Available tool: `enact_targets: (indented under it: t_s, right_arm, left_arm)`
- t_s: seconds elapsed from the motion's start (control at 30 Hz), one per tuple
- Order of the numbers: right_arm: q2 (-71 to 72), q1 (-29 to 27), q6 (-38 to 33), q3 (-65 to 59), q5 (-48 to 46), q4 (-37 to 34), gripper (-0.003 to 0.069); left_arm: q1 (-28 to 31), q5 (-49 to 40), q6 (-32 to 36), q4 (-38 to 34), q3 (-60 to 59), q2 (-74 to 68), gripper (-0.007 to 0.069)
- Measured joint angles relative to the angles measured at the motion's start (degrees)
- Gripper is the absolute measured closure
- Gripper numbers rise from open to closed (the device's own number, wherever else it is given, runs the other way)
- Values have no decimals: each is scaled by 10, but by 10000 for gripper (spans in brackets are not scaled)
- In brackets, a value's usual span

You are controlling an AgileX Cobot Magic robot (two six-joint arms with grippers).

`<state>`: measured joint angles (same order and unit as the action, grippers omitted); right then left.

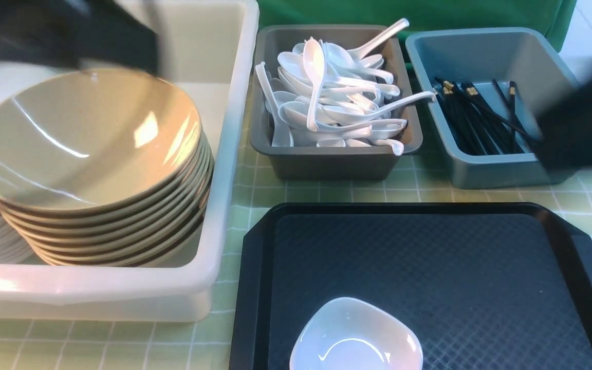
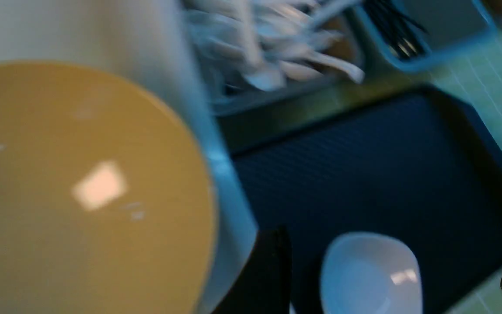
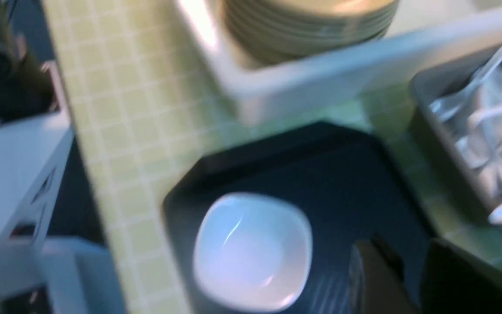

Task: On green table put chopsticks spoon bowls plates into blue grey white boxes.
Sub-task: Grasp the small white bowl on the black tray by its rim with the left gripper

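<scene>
Left tool (image 2: 398, 244) hangs blurred above the back of the white box (image 1: 234, 154), its fingers (image 2: 273, 270) wide apart and holding nothing. Toward the robot from it sits the stack of tan bowls (image 1: 90, 149) in that box; across the box wall to the right lies the black tray (image 1: 481, 288) on the green-checked surface (image 1: 419, 192). The small white dish (image 1: 356, 336) rests at the tray's near edge, a little left of its middle, rounded-square with no long axis to align to. Right tool (image 3: 408, 279) is a dark blur over the blue box (image 1: 501, 172) of chopsticks (image 1: 481, 123); whether it is apart or together I cannot tell. Either arm could probably reach the dish, but the left is empty and its box is alongside.
</scene>
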<state>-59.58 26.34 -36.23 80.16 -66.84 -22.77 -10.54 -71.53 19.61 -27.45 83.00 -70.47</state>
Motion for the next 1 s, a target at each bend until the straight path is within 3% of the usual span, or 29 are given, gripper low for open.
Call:
enact_targets:
  t_s: [0.13,0.33,0.63,0.8,0.9,1.0]
  right_arm:
    - [80,-1,0,-103,10,1,476]
    - [125,-1,12,-150,17,0,472]
    - [127,-1,16,-151,2,-1,465]
    - [128,-1,15,-151,2,-1,461]
    - [128,-1,15,-151,2,-1,457]
    - [128,-1,16,-151,2,-1,454]
  left_arm:
    - [-145,19,-26,37,-48,-76,43]
    - [-234,39,-37,105,-45,-241,71]
    - [-244,44,-56,120,-26,-388,71]
    - [-244,54,-37,69,-22,-425,79]
    - [-244,52,-30,44,-22,-448,144]
    - [-244,40,-27,36,-21,-468,297]
